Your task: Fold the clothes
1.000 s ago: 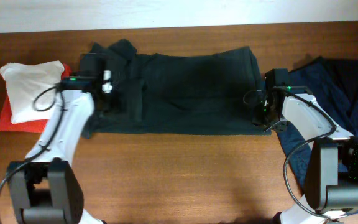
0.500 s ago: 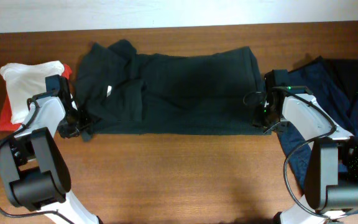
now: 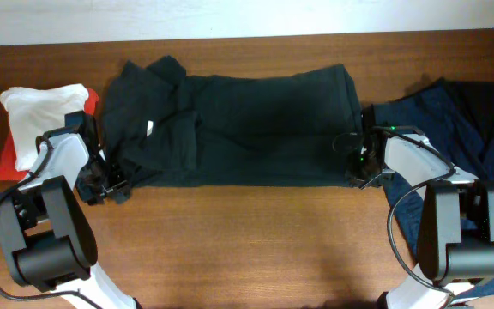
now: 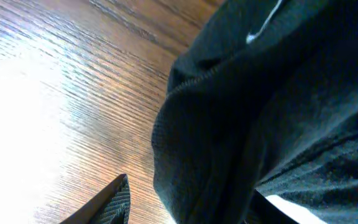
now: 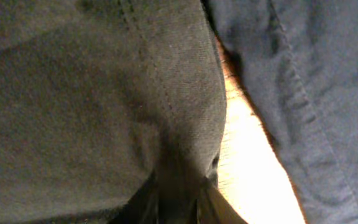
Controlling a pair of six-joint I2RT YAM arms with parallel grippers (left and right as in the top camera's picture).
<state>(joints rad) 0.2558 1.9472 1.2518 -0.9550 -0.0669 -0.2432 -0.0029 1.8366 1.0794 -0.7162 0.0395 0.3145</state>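
Though hidden overhead, table [image 5: 247, 155] between clothes [image 5: 104, 93]

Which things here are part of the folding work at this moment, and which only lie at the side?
In work: black garment, left gripper, right gripper, both at its lower corners.
At the side: navy garment, white cloth, red cloth.

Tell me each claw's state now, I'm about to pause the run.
Left claw: looks open, its visible finger clear of the black garment at its corner.
Right claw: closed on the black garment's edge.
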